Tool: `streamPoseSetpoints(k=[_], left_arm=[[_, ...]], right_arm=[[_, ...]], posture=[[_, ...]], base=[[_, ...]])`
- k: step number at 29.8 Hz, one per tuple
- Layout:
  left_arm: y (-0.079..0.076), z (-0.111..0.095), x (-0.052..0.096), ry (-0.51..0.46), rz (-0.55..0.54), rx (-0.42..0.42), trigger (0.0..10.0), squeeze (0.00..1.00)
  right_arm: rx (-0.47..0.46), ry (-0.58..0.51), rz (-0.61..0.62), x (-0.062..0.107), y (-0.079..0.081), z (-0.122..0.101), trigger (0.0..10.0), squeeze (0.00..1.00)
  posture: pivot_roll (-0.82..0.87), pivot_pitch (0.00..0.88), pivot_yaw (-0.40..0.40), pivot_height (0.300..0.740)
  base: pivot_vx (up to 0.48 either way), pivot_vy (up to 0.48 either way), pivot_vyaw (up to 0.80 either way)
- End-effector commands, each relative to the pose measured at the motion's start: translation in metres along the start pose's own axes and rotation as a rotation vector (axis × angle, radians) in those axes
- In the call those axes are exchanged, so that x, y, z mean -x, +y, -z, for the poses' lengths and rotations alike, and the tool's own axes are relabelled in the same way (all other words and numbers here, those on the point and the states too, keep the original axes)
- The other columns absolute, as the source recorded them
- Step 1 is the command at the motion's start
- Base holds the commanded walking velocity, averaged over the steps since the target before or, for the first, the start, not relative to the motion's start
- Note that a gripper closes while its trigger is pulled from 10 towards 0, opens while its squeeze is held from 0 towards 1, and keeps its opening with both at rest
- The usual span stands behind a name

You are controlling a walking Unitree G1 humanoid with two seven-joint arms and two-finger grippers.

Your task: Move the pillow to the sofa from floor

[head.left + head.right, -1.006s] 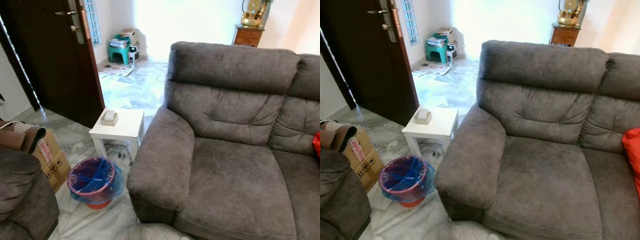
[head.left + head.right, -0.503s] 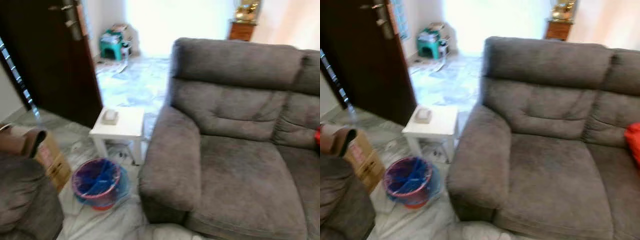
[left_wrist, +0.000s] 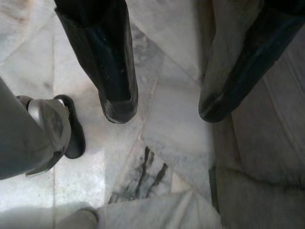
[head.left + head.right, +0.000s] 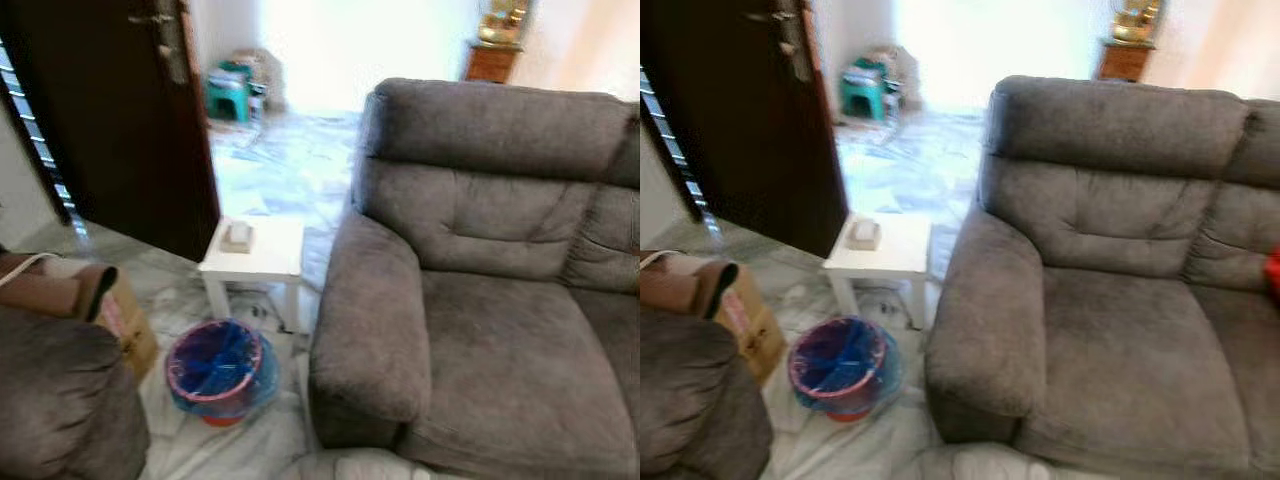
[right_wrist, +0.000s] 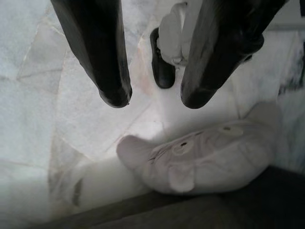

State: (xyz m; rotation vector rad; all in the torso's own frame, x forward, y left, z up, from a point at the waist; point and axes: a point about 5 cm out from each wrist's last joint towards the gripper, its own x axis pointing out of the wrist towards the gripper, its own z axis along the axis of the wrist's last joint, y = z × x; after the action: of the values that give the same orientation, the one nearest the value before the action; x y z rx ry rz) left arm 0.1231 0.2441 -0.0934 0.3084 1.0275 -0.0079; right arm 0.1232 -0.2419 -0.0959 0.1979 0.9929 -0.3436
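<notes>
A pale, cat-faced pillow [image 5: 205,152] lies on the marble floor against the base of the grey sofa [image 4: 500,330]. Its white top edge also peeks in at the bottom of the left eye view, pillow [image 4: 355,466], just in front of the sofa's left armrest [image 4: 370,320]. My right gripper [image 5: 155,98] hangs open above the floor a little short of the pillow, touching nothing. My left gripper [image 3: 164,107] is open too, over bare marble beside the sofa's base, with my own foot [image 3: 47,129] close by.
A white side table [image 4: 255,255] with a small box [image 4: 237,236] stands left of the sofa. In front of it sits a red bin with a blue liner [image 4: 215,365]. A cardboard box [image 4: 125,320], a second grey armchair [image 4: 60,400] and a dark door [image 4: 120,120] lie further left.
The whole picture has slid to the right and is blurred, so the camera has turned left. Nothing in the room has moved.
</notes>
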Motion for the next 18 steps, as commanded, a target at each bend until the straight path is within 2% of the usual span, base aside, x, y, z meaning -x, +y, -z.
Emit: streamPoseSetpoints(k=[1, 4, 12, 18], left_arm=[[-0.0048, -0.0052, -0.0017, -0.011, 0.013, 0.007, 10.0, 0.00], [-0.0050, -0.0060, -0.0019, -0.013, 0.014, 0.007, 10.0, 0.00], [-0.0074, -0.0088, -0.0026, -0.022, 0.023, -0.012, 10.0, 0.00], [-0.0084, -0.0083, -0.0024, -0.024, 0.026, -0.018, 10.0, 0.00]], right_arm=[[-0.005, 0.023, 0.025, 0.0022, -0.0090, 0.0060, 10.0, 0.00], [-0.001, 0.020, 0.024, 0.0020, -0.0085, 0.0053, 10.0, 0.00], [0.004, 0.010, 0.017, 0.0018, -0.0074, 0.0038, 10.0, 0.00], [0.003, 0.001, 0.013, 0.0017, -0.0068, 0.0029, 10.0, 0.00]], posture=[[0.11, 0.000, -0.010, 0.740], [0.11, 0.000, -0.011, 0.740], [0.12, 0.000, -0.013, 0.740], [0.12, 0.000, -0.015, 0.740]], base=[[0.000, 0.000, -0.80], [0.000, 0.000, -0.80], [0.000, 0.000, 0.00], [0.000, -0.415, 0.00]])
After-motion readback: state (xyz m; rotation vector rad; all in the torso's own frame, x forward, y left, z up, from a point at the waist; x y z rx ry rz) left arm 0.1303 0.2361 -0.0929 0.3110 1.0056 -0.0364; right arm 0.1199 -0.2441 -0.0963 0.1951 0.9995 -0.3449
